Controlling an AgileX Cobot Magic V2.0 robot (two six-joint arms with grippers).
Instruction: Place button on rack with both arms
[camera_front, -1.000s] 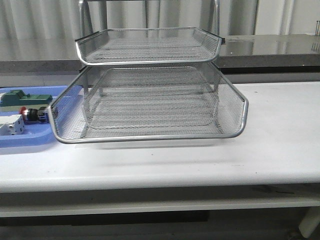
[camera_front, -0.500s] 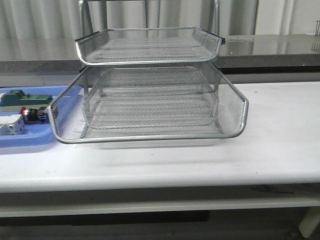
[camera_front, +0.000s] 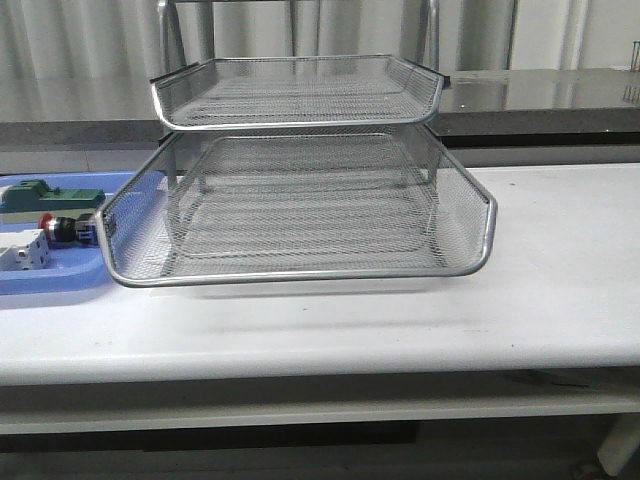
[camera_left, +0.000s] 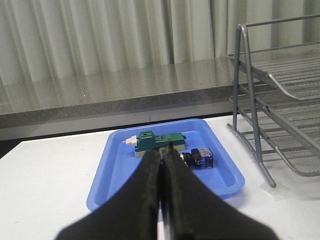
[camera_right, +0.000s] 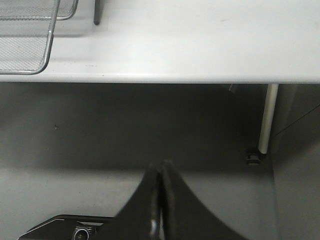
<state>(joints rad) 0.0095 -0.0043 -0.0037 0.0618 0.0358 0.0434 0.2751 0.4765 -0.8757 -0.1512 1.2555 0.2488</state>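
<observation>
The button (camera_front: 65, 229) lies on its side in the blue tray (camera_front: 60, 278) at the table's left, red head to the left. In the left wrist view its black body and blue rear block (camera_left: 200, 156) show just beyond my fingers. The silver wire-mesh rack (camera_front: 300, 210) stands mid-table, its lower tray slid forward; its frame also shows in the left wrist view (camera_left: 255, 115). My left gripper (camera_left: 162, 148) is shut and empty, short of the tray. My right gripper (camera_right: 162, 165) is shut and empty, above table height, out past the table's front edge. Neither arm shows in the front view.
A green-and-grey block (camera_front: 50, 196) and a white boxy component (camera_front: 22, 252) share the blue tray with the button. A dark counter (camera_front: 540, 95) and curtains run behind the table. A table leg (camera_right: 267, 120) stands at the right.
</observation>
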